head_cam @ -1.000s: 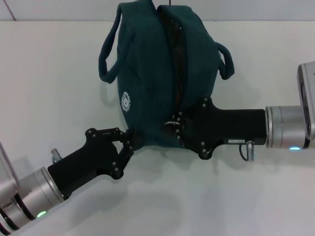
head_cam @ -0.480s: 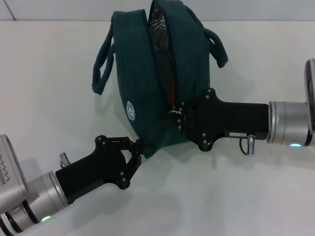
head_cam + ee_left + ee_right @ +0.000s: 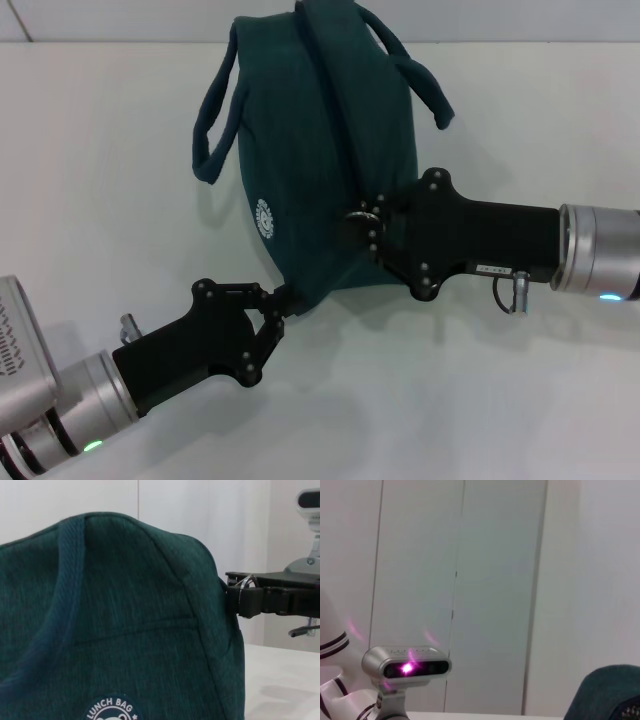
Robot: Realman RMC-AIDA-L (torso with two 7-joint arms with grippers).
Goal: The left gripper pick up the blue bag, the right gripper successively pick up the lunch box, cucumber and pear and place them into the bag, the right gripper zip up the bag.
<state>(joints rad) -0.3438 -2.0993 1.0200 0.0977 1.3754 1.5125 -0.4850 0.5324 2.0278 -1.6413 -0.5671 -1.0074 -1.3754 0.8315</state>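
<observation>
The large soft dark teal-blue fabric bag [image 3: 320,160] stands on the white worktop [image 3: 520,140] near the middle of the head view, its top seam pulled together along its whole length, with two rope-like handles: one looping out on the robot's left [image 3: 212,120] and one on the right [image 3: 420,80]. A small round white logo [image 3: 264,218] shows on the bag's left face; the left wrist view reads it as "LUNCH BAG" [image 3: 111,711]. The left tool [image 3: 278,305], a black two-fingered claw on a black arm with a silver cuff and green light, reaches in from the lower left and pinches the bag's near bottom corner, its fingers narrowed onto the fabric. The right tool [image 3: 362,222], a black claw on a black arm carrying a small white label, comes in level from the right and meets the bag at the near end of the seam, closed on the metal ring zipper pull [image 3: 358,213]; the left wrist view shows that ring [image 3: 246,583] caught at the claw's tip right against the bag's edge. The right wrist view shows only a corner of the bag [image 3: 610,695].
</observation>
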